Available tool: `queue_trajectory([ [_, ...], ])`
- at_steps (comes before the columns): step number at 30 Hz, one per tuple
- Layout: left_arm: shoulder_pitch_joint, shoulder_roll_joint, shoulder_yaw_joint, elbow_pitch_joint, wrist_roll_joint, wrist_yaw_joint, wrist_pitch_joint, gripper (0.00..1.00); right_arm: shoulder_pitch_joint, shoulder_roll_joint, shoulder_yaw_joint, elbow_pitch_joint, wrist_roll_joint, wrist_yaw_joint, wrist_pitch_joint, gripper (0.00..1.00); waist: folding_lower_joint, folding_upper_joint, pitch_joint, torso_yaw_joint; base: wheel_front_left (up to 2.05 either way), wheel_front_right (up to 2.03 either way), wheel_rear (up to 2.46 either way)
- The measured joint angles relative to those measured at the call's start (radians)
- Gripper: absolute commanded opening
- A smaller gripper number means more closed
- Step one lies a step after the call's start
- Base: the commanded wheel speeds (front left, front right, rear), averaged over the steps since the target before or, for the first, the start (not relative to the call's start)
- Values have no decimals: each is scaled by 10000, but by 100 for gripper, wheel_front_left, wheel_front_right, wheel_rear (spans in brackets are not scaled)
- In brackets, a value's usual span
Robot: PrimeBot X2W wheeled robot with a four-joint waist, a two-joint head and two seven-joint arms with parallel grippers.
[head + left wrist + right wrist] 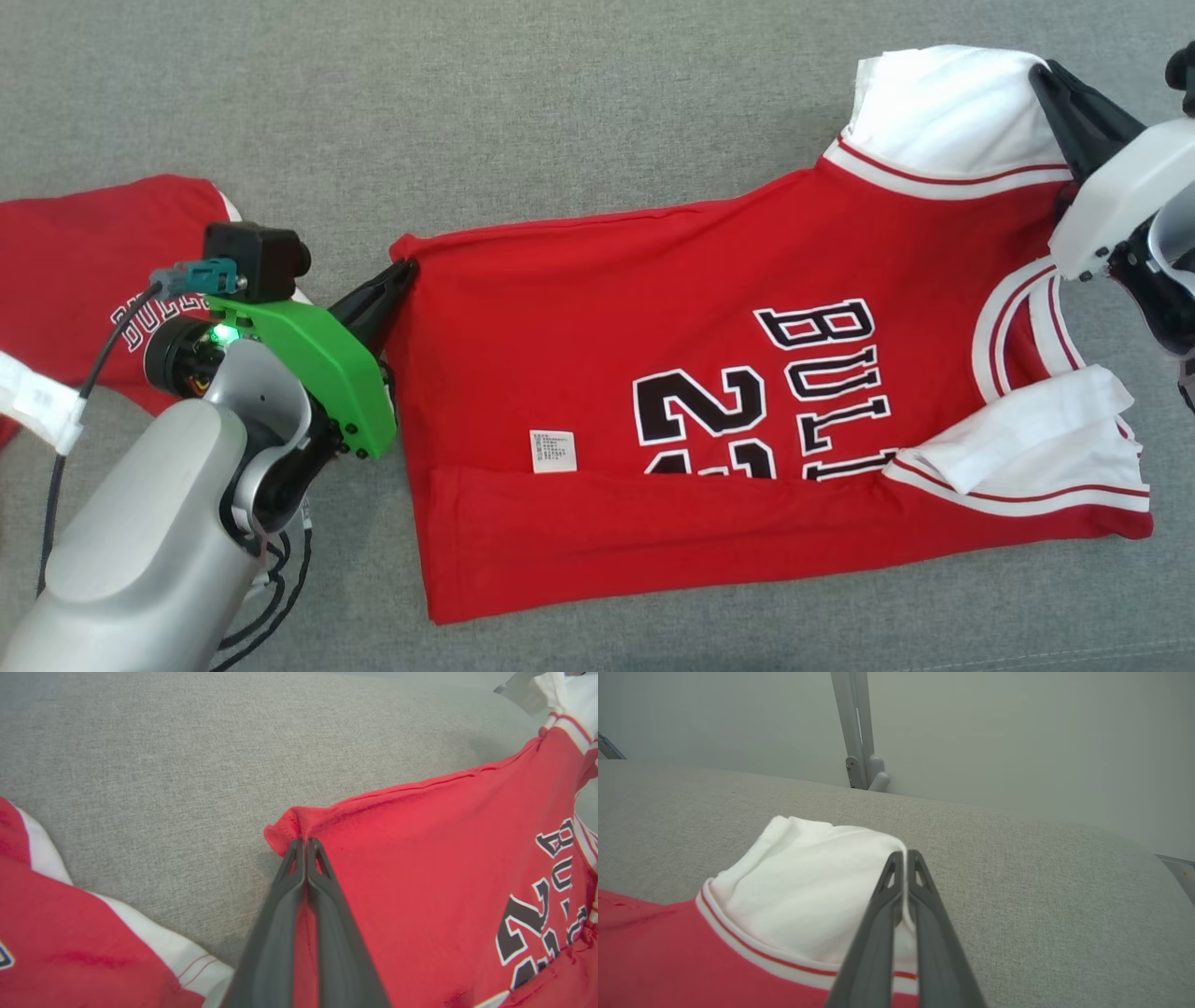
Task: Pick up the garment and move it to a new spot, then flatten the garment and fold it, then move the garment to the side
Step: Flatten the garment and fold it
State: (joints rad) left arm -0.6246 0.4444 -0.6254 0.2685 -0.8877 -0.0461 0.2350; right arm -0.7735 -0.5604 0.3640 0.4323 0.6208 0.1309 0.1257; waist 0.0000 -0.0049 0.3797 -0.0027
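Head view: red jersey [607,373] lay flat on grey fabric [560,112], perhaps a cushion. Left wrist view: left gripper [306,843] pinched its hem corner [284,833]. Right wrist view: right gripper [905,855] clamped its white sleeve [808,882].

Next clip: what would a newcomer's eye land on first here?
A red jersey with black lettering lies spread across the grey cloth surface, near edge folded over. The left pincer is shut on its far left corner and the right pincer on the far white sleeve. A second jersey lies at the left.
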Motion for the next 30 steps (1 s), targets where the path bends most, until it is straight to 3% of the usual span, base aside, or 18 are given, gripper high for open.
queue_trajectory([
  [7,1542,516,75,-1707,230,612,-708,0,2178,-391,-391,-1737,339,0,-832,0,0,0,-536,-204,0,0,0],
  [15,4617,911,403,-3544,-238,1676,-1724,0,5609,81,-1661,-3515,261,0,-1058,0,0,0,-1009,-615,0,0,0],
  [18,5341,723,353,-3526,-474,1799,-2025,0,6449,512,-1732,-3614,107,0,-1053,0,0,0,-1087,-753,0,0,0],
  [24,5682,305,190,-2761,-533,1858,-2420,0,6749,1060,-1312,-2504,-740,0,-1287,0,0,0,-1247,-831,0,0,0],
  [25,5682,290,203,-2713,-533,1860,-2454,0,6741,1055,-1271,-2408,-888,0,-1377,22,0,0,-1269,-815,0,0,0],
  [26,5682,284,238,-2675,-531,1873,-2495,0,6725,1030,-1241,-2349,-1007,0,-1473,99,0,0,-1290,-795,0,0,0],
  [28,5679,309,314,-2640,-499,1914,-2583,70,6706,993,-1254,-2313,-1018,0,-1511,100,0,0,-1331,-751,0,0,0],
  [29,5677,332,326,-2646,-435,1914,-2673,100,6719,949,-1304,-2339,-974,0,-1503,100,0,0,-1355,-724,0,0,0],
  [30,5677,347,343,-2673,-366,1914,-2803,100,6751,878,-1459,-2408,-897,2,-1492,100,0,0,-1388,-698,0,0,0],
])
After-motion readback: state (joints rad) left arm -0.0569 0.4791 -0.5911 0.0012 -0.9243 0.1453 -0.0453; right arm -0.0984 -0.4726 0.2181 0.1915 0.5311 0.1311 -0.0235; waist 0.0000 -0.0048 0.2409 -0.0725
